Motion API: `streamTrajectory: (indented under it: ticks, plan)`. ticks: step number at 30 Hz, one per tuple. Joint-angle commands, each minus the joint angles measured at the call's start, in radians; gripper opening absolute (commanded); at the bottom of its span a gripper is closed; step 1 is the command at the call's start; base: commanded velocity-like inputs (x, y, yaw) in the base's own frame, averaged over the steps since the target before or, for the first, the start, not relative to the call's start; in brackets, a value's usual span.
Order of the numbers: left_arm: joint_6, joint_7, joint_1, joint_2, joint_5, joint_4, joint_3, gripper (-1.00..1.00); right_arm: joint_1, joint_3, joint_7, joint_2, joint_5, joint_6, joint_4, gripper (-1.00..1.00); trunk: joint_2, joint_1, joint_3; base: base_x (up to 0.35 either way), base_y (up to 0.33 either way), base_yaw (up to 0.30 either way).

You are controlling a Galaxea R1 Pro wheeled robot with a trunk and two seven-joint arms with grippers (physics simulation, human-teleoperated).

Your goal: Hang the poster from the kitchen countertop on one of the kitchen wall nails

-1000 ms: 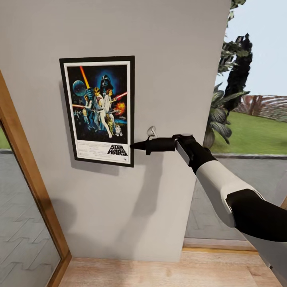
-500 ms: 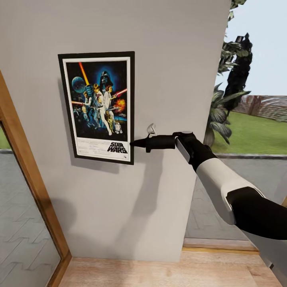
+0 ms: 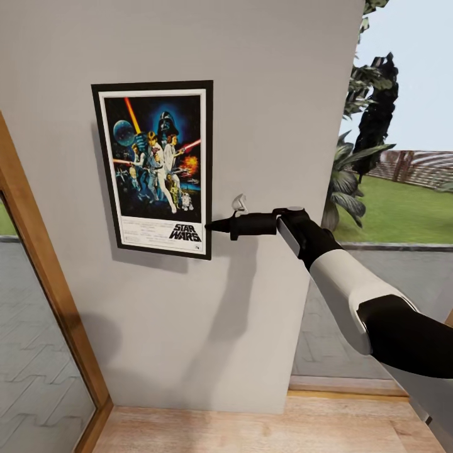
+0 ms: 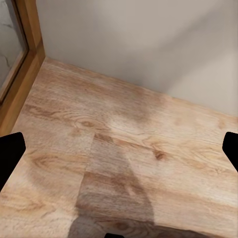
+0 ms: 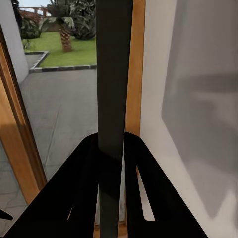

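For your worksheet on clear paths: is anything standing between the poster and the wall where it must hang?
Nothing visible does. The poster is held upright against the pale wall, the right claw shut on its lower right edge. The right wrist view shows that dark edge between the fingers. No nail can be made out.

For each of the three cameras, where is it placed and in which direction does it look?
Head view: from the robot's head, facing the grey wall; the right arm reaches in, its end effector at the poster edge.
Left wrist view: on the left arm, looking down at the wooden floor; black fingertips at the picture's sides, wide apart.
Right wrist view: on the right arm, looking along the poster's black frame edge, clamped between its fingers.
Shared: head and right wrist views both show the poster, the wall and the garden outside.
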Motion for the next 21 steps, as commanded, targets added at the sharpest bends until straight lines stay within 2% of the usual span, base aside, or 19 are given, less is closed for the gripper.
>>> streamTrajectory:
  ticks: [1, 11, 21]
  plan:
    - [0.002, -0.005, 0.001, 0.000, 0.007, 0.000, 0.001, 1.00, -0.001, 0.004, 0.002, -0.001, -0.012, 0.014, 0.001, -1.00, -0.001, 0.000, 0.000, 0.000, 0.000, 0.000]
    - [0.002, -0.005, 0.001, 0.000, 0.007, 0.000, 0.001, 1.00, -0.001, 0.003, 0.002, -0.001, -0.012, 0.013, 0.001, -1.00, -0.001, 0.000, 0.000, 0.001, 0.000, 0.000]
    - [0.003, -0.004, 0.001, 0.000, 0.007, 0.000, 0.001, 1.00, -0.001, 0.002, 0.002, -0.001, -0.012, 0.012, 0.001, -1.00, -0.001, 0.000, 0.000, 0.081, 0.000, 0.000]
